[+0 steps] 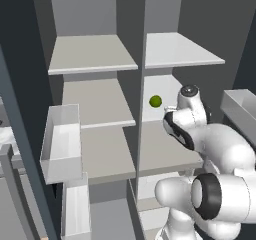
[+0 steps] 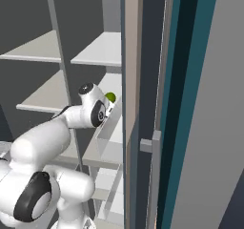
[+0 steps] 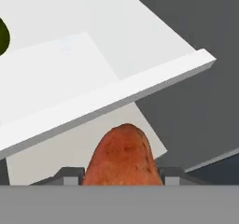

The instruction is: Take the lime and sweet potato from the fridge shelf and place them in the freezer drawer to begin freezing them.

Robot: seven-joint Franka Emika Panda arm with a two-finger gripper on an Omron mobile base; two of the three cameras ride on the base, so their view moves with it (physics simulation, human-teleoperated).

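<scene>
Orange-red oblong sweet potato (image 3: 122,155) sits clamped between the two dark jaws of my gripper (image 3: 122,175), just clear of the light-grey fridge shelf (image 3: 116,90) edge. Step in hand, I judge: carrying it out. Next: lower toward the freezer drawer. Small bright-green lime (image 1: 155,101) lies beyond the jaws on the shelf.

We note open room on the fridge shelf (image 1: 165,114) around the lime (image 1: 155,101). The shelf above (image 1: 182,51) limits headroom; a white door bin (image 2: 112,132) sits well clear of its right side.
</scene>
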